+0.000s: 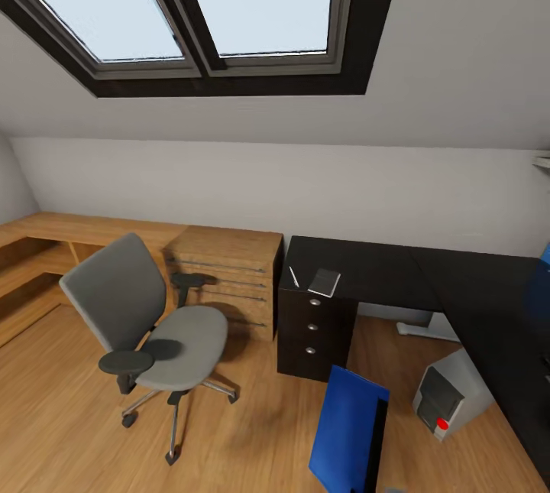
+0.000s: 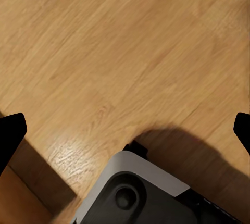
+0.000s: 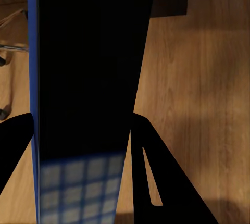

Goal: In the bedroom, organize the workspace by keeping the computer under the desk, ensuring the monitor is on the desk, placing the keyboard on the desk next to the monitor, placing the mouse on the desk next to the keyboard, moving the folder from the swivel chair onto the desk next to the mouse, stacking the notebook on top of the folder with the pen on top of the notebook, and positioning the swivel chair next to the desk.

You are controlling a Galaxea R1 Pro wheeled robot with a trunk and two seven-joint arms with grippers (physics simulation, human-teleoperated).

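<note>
folder (image 1: pixel 350 432) cut off below, monitor (image 1: pixel 544 279) cropped at edge

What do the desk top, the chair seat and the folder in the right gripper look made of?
Desk: glossy black laminate, faint sheen. Swivel chair: matte grey upholstery, probably fabric, with black plastic-looking armrests. Folder: smooth, stiff blue board, likely plastic or card, held upright in the right gripper.

Grey swivel chair (image 1: pixel 145 317) with black armrests; glossy black desk (image 1: pixel 397 271); bright blue folder (image 1: pixel 347 432); dark grey notebook (image 1: pixel 325 282); light grey computer (image 1: pixel 452 395) with red dot; light wood plank floor (image 1: pixel 69 416).
</note>
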